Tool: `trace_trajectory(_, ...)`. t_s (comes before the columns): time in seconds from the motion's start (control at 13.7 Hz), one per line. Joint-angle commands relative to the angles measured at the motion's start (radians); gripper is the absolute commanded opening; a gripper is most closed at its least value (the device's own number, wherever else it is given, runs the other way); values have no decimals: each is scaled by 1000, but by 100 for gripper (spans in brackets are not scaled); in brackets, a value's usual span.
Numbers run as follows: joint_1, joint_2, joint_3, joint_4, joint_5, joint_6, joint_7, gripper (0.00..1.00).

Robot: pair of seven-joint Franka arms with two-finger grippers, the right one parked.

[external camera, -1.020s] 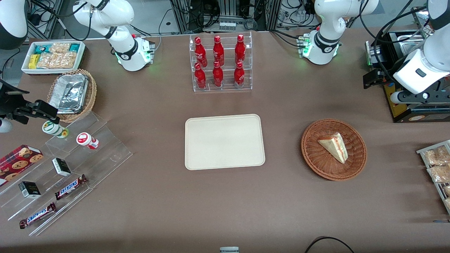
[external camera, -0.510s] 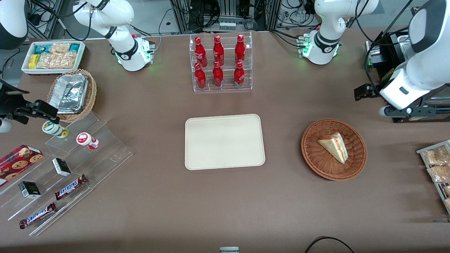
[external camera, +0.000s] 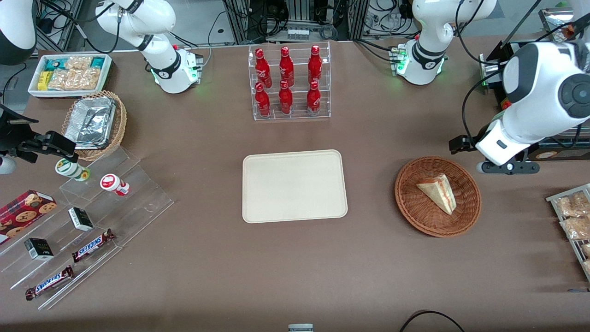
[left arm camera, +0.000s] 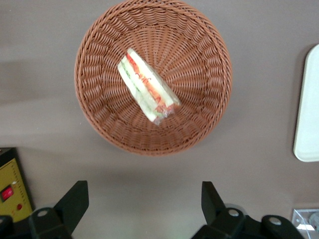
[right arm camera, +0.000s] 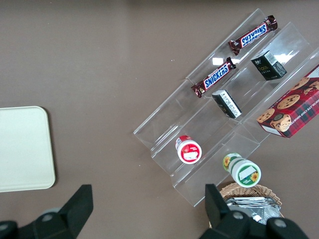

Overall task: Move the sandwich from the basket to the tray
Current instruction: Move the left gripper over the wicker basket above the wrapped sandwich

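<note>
Moved: left arm has swung in from the working arm's end of the table; its gripper [left arm camera: 144, 204] now hangs above bare cloth just beside the basket [external camera: 466, 216], farther from the front camera, fingers spread wide and empty.
Sandwich [external camera: 438, 191]: lies on its side in the basket's middle, filling edge showing.
Grasp advice: centre over the wedge, close across the bread faces gently, since the wrap looks slippery.
Tray [external camera: 295, 186]: well apart, toward the parked arm.
Table [external camera: 295, 267]: brown cloth, open path between.
</note>
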Motion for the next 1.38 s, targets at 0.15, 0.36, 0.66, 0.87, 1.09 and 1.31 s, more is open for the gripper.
trace_trajectory(0.15,-3,4,8,-116,-6,182,-4,100)
trace_trajectory(0.36,5,50,8,-126,-6,239,-89,100)
trace_trajectory(0.66,5,78,8,-130,-5,303,-245,100)
trace_trajectory(0.87,3,93,7,-164,-5,389,-451,100)
trace_trajectory(1.09,-6,136,5,-170,-5,441,-690,100)
trace_trajectory(1.31,-6,157,5,-170,-5,465,-725,100)
